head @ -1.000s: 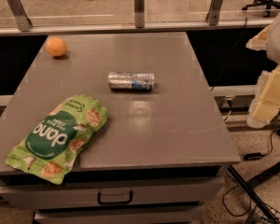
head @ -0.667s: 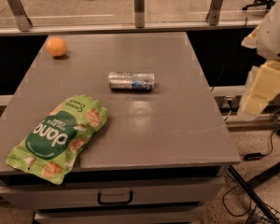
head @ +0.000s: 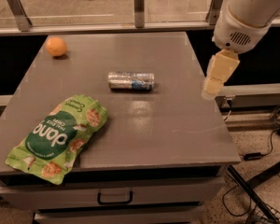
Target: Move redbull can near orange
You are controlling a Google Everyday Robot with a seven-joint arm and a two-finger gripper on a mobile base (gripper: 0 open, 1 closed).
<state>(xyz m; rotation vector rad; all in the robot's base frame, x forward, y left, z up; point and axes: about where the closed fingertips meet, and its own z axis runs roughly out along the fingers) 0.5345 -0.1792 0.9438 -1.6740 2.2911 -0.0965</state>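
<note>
Lying sideways on the tabletop [head: 177,125], the redbull can [head: 131,80] — slim, silver, blue-patched — is well apart from the end effector [head: 210,91] at right; whether open or closed, I cannot tell.

A grey bench [head: 168,125] fills the view. On it, toward 8 o'clock, a green snack bag [head: 58,136] lies flat (white lettering upside down, its lower corner hanging just past the front edge). Below the top, at 6 o'clock, a drawer [head: 144,197] carries a dark handle [head: 115,198]. At 12 o'clock a metal rail [head: 107,28] with upright posts [head: 139,6] runs behind the bench. A black cable [head: 261,148] trails over speckled floor [head: 252,136] at 4 o'clock. The tool [head: 217,76] hangs at 3 o'clock, over the bench's edge.
</note>
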